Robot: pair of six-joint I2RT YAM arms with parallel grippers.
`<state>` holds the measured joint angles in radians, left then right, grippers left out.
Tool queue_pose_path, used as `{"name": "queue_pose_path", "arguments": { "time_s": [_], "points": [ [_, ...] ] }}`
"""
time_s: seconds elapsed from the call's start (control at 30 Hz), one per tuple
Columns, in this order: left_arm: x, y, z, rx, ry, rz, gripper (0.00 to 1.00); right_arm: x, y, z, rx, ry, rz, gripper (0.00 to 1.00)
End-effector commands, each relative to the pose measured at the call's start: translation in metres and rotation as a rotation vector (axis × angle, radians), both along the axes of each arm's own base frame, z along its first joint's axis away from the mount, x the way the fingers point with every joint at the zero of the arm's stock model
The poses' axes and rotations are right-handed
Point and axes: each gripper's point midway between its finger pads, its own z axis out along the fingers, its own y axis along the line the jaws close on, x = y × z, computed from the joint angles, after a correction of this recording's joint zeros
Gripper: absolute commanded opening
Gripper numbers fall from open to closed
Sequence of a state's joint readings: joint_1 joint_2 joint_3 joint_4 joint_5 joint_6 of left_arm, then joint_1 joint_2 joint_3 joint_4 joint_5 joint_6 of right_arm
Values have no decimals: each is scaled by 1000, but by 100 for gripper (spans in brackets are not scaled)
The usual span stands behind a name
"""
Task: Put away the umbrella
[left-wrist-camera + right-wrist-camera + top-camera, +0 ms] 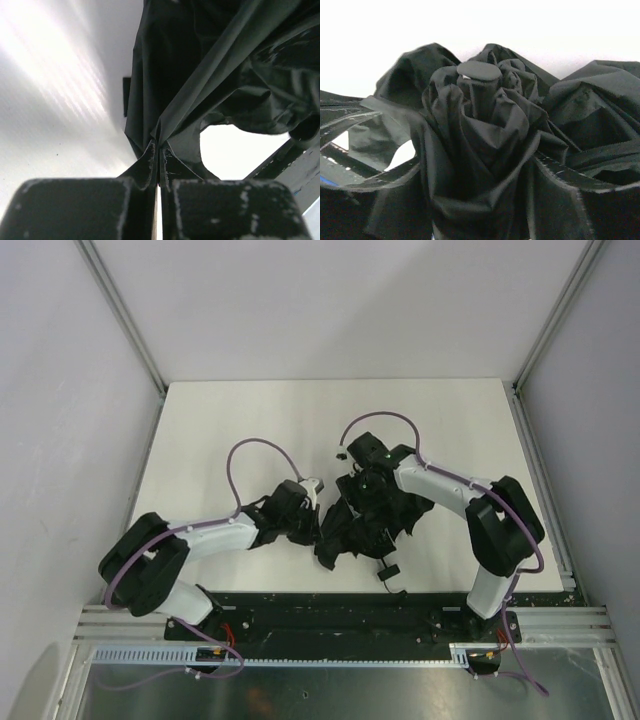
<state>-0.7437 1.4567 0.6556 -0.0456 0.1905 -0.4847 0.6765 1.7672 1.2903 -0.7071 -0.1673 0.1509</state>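
Observation:
The umbrella (362,518) is a crumpled black bundle of fabric in the middle of the white table (230,420), its thin cord and tab (386,571) trailing toward the near edge. My left gripper (308,520) is at its left side; in the left wrist view the gripper (159,150) is shut on a fold of the umbrella's fabric (200,75). My right gripper (368,480) comes down on the bundle from the far side. In the right wrist view the gathered fabric (480,135) and round end cap (479,70) fill the space between my fingers (570,177), which are open around it.
Grey enclosure walls and aluminium posts (120,315) border the table on three sides. A black base rail (330,610) carrying both arms runs along the near edge. Purple cables (250,455) loop above each arm.

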Motion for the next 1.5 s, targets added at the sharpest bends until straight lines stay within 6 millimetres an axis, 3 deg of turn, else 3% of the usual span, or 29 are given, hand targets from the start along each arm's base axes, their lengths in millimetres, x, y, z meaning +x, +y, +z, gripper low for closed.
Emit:
{"name": "queue_pose_path", "arguments": {
  "time_s": [0.0,0.07,0.17,0.43,0.5,0.57,0.63,0.73,0.87,0.93,1.03,1.2,1.3,1.47],
  "points": [
    [-22,12,-12,15,54,-43,0,14,-24,10,-95,-131,-19,69],
    [-28,15,-11,9,65,-45,0,17,-34,9,-131,-157,-31,79],
    [-31,18,-7,-1,71,-32,3,16,-36,10,-117,-175,-29,85],
    [-43,10,21,-121,93,3,85,13,-26,3,3,-141,-41,87],
    [-50,7,21,-130,115,-5,96,14,-26,2,11,-144,-45,87],
    [-58,4,16,-119,137,-15,98,14,-24,2,24,-148,-45,87],
    [-63,4,5,-90,153,-20,93,15,-22,4,35,-153,-43,87],
    [-60,15,-15,-21,157,7,75,14,-21,4,44,-162,-37,88],
    [-53,33,-32,34,176,87,19,12,-25,3,29,-174,-40,91],
    [-51,42,-37,48,178,125,5,10,-25,8,19,-192,-43,93],
    [-53,48,-40,51,186,139,1,5,-22,28,33,-237,-62,98],
    [-55,42,-32,14,181,108,0,-7,-20,63,64,-308,-140,99],
    [-53,38,-26,-4,170,94,0,-4,-29,63,44,-312,-185,99],
    [-54,35,-23,-17,174,82,0,2,-31,41,14,-266,-200,99]
  ]
}}
